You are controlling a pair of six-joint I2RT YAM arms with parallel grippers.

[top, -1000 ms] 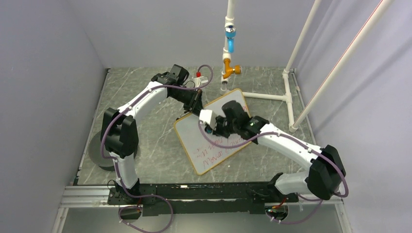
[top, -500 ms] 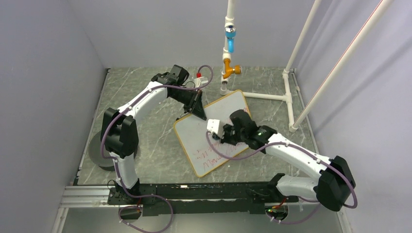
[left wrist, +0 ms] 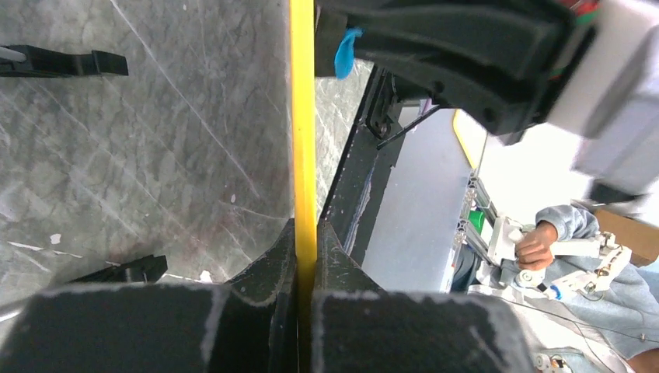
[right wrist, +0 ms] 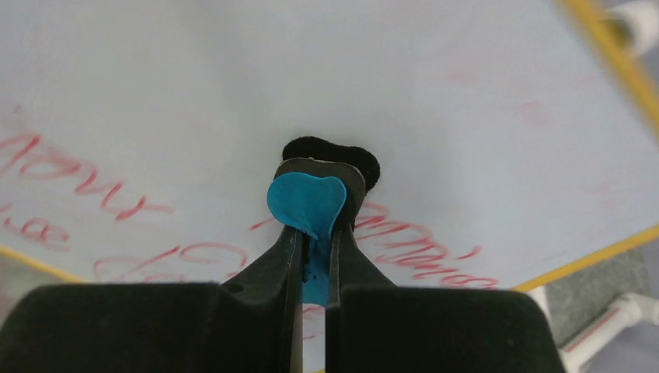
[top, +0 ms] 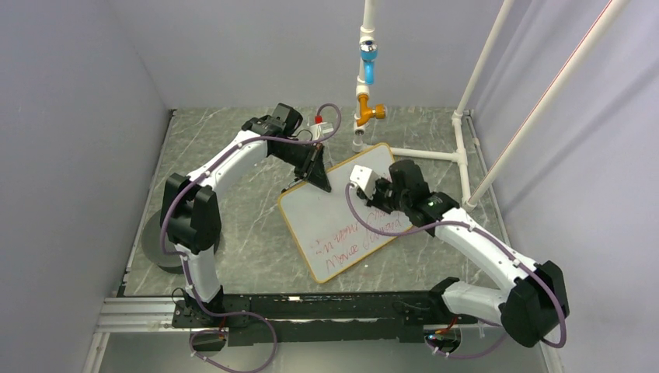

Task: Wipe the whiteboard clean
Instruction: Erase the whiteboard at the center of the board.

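Two grips noted: left gripper pinches the whiteboard, judged light, stiff and slick, by its frame edge; right gripper clamps the eraser mid-picture.

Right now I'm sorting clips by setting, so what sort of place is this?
Probably a robotics lab's test booth: plain grey walls box in a marble-patterned table, a white pipe frame stands at the back, and the left wrist view shows a person holding white equipment.
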